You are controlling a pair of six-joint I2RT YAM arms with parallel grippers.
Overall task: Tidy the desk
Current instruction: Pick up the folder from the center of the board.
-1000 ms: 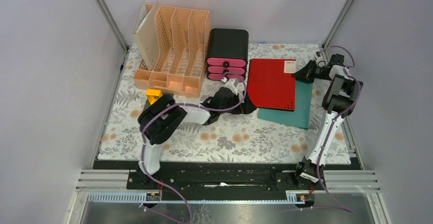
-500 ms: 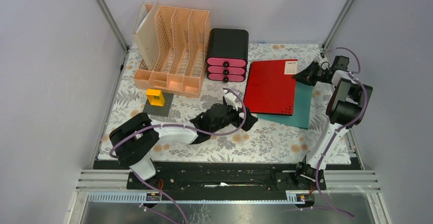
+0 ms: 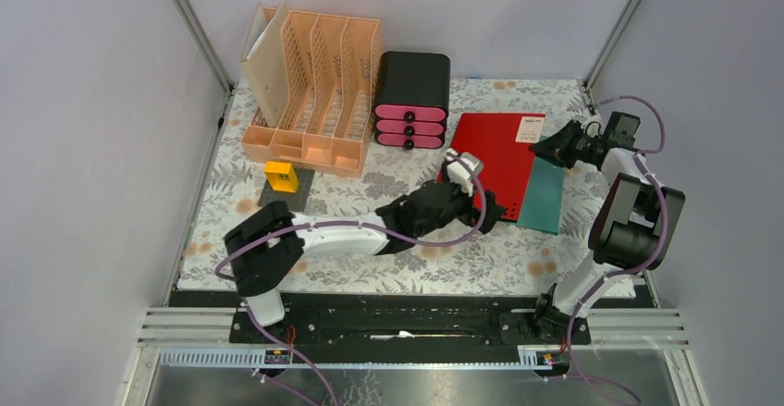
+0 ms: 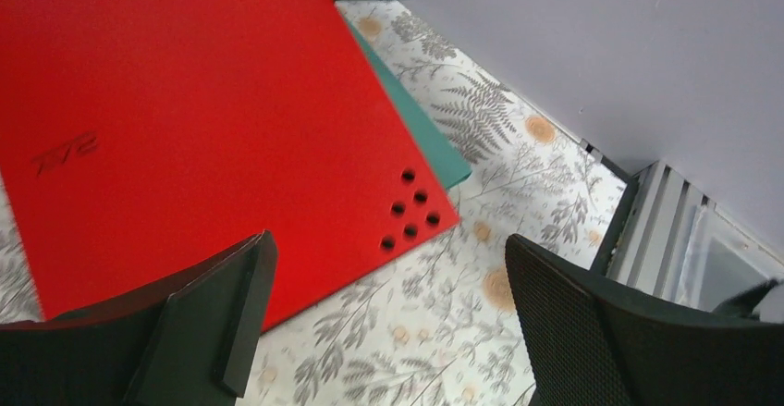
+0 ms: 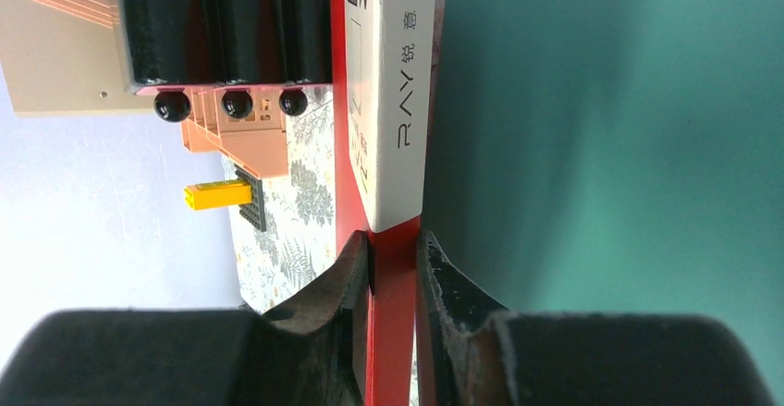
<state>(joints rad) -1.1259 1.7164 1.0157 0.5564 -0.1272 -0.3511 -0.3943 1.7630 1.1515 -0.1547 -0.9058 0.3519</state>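
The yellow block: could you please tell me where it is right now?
In the top view, the yellow block sits on the left of the desk, atop a small dark plate, just in front of the orange file rack.

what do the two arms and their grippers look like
The left arm and right arm have white link tubes, bulky black joints and looping purple cables. The left gripper and right gripper are black with two wedge-shaped fingers; the left's pads have a fine mesh texture, the right's fingertips look scuffed.
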